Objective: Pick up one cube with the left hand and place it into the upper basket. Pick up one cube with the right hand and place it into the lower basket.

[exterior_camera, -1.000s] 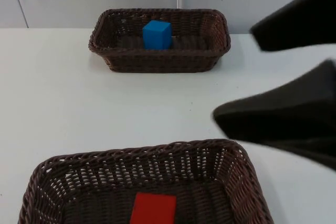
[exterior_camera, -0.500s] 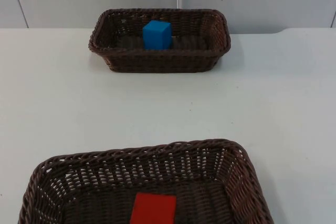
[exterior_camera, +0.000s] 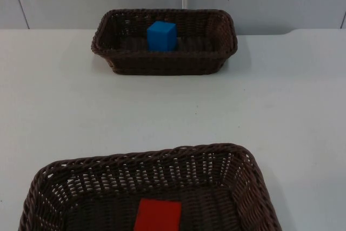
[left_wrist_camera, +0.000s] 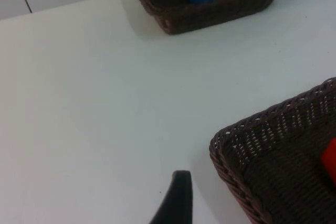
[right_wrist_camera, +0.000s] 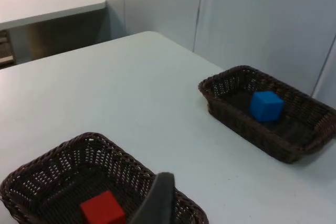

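Now that the right arm, which a second ago crossed the table's right side in the top view, has drawn back out of it, the table [exterior_camera: 65,96] carries two wicker baskets and nothing loose. Upper basket [exterior_camera: 216,60]: at the far edge by the grey wall, holding the blue cube [exterior_camera: 161,35], upright, near its middle. Lower basket [exterior_camera: 246,171]: at the near edge, holding the red cube [exterior_camera: 157,215] on its floor. Left gripper [left_wrist_camera: 176,200]: one black fingertip seen, above bare table just beside the lower basket's rim; whether it is released or clenched cannot be told. Right gripper [right_wrist_camera: 157,198]: one fingertip seen, raised above the lower basket, carrying nothing visible; state likewise undeterminable. Judgement: both placements look complete, left arm nearly still, right arm still moving.
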### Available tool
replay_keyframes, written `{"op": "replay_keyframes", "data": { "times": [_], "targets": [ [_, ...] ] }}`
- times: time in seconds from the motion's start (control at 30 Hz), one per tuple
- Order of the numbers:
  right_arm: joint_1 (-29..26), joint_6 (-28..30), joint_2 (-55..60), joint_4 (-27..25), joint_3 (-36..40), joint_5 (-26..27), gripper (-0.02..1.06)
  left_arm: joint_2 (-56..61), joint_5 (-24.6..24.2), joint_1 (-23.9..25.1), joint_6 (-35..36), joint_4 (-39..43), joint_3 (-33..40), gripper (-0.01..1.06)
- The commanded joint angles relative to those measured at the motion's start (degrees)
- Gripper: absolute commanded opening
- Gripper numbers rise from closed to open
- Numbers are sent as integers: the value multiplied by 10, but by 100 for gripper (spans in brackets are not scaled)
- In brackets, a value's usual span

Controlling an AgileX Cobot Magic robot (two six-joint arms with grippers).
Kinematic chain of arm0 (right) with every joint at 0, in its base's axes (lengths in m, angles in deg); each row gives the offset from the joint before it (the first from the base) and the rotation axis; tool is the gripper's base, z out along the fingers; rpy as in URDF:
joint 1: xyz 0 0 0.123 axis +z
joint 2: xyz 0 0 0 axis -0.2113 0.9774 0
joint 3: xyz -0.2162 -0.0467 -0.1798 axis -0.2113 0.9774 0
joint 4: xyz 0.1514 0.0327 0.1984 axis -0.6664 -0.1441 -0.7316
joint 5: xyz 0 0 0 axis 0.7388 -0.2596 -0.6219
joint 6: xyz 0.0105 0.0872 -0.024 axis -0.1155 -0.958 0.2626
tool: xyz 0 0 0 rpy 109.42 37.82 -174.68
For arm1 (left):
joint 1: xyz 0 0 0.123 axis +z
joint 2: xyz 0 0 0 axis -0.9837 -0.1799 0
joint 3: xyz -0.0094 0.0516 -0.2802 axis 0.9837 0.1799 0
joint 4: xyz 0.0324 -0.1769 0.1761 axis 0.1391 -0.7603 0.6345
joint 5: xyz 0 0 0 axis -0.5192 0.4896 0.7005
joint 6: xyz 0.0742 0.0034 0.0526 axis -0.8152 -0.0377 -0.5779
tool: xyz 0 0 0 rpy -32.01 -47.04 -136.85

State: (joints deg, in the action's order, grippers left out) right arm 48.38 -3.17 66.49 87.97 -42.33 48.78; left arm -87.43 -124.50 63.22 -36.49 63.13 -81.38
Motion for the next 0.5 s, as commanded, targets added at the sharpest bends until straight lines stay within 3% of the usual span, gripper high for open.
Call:
{"op": "replay_keyframes", "data": {
  "times": [0.0, 0.47],
  "targets": [
    [0, -3, -15, 3, 0, -15, 83, 3, -3, -1, -2, -5, 2, 78],
    [0, -11, -127, -5, 0, -126, 83, 3, -3, -1, -2, -4, 2, 78]
  ]
}}
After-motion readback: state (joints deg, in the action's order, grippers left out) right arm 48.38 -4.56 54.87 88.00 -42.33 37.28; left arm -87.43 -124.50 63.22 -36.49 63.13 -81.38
